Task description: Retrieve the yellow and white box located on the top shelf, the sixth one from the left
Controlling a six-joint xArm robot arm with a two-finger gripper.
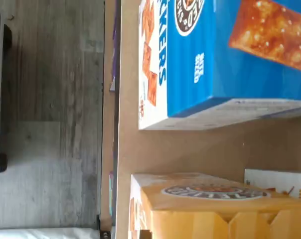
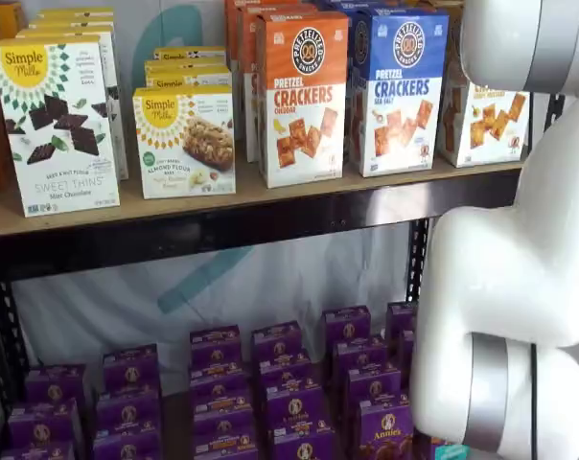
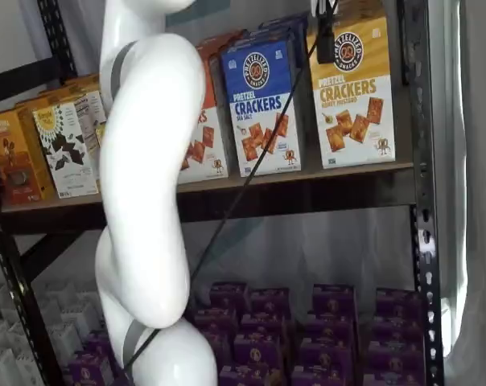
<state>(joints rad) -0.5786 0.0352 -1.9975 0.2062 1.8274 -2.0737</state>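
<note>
The yellow and white box [image 3: 352,88] stands upright at the right end of the top shelf [image 3: 307,189], beside a blue carton [image 3: 263,104]; gripper [image 3: 326,36] just above it, black fingers barely visible, spread cannot be told

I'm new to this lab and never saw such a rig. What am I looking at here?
The big white shape is a robot arm. Two pictures come from fixed cameras facing the shelves; the third from a camera on the arm's wrist, turned sideways. The top shelf carries cracker cartons, among them the yellow and white box it should fetch. Its black pincer hangs before that box; whether it grips yet I cannot tell. Purple boxes sit below.
</note>
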